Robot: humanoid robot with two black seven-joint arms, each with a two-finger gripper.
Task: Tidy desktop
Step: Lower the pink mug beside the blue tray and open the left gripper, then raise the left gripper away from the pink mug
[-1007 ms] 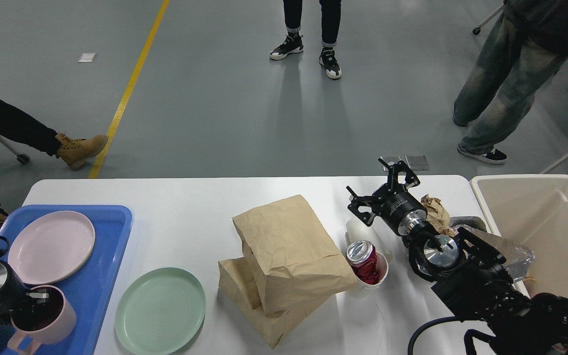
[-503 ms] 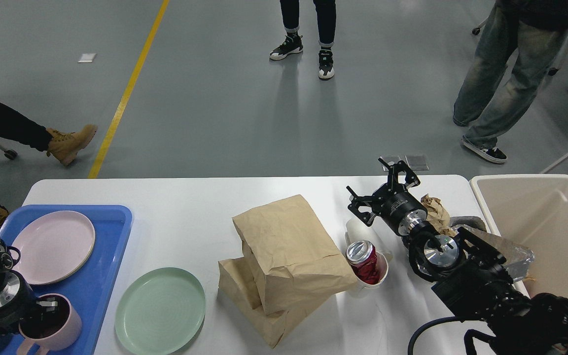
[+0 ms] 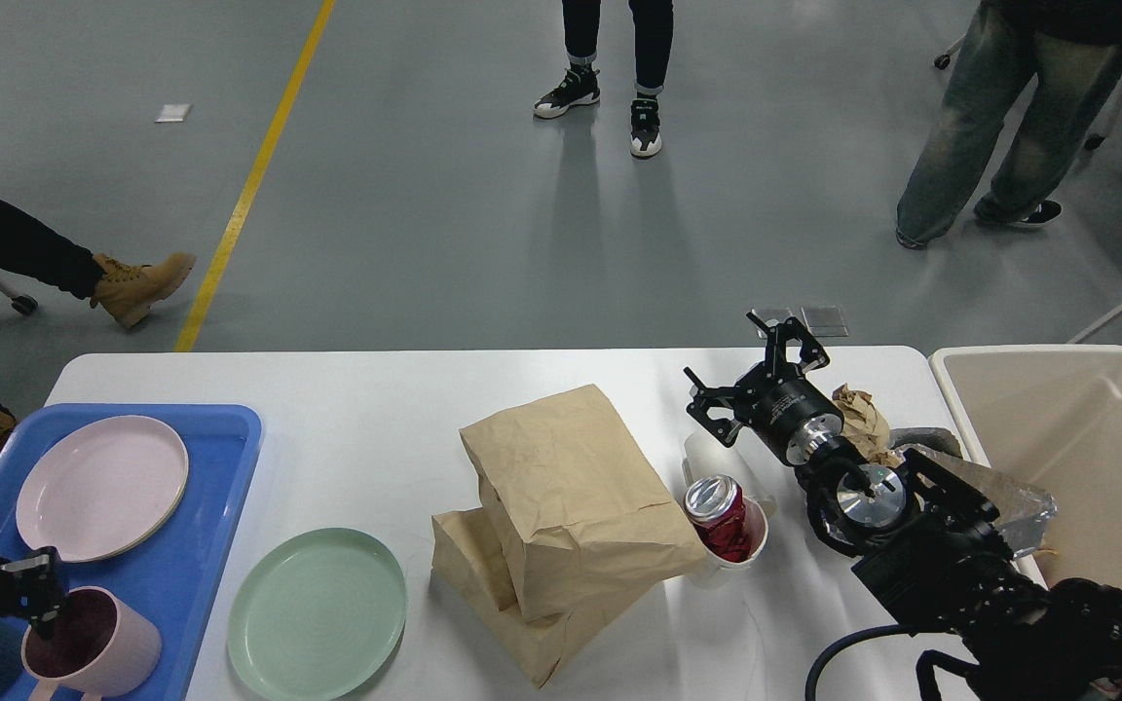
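The large white rectangular counter with rounded corners (image 3: 366,409) fills the lower half of the view and carries everything named here, taking the brown paper bags (image 3: 561,516) stacked at its middle as the landmark.

Right of the bags, the right gripper (image 3: 754,375) hovers above the counter's far right part, its jaws spread open and holding nothing. Just beside the bags on their right stands a white paper cup (image 3: 731,555) with a crushed red drink can (image 3: 720,516) inside it; the can's print is too small to read. Farther right, past the gripper, lie a crumpled brown paper wad (image 3: 861,419) and a beige plastic bin (image 3: 1087,458) at the counter's right edge.

Left of the bags lies a round pale green plate (image 3: 317,613). Beyond it a blue plastic tray (image 3: 201,545) holds a pink plate (image 3: 101,487) and a pink mug (image 3: 98,647). The left gripper (image 3: 30,589) sits at the mug's rim; whether its jaws pinch the rim I cannot tell.
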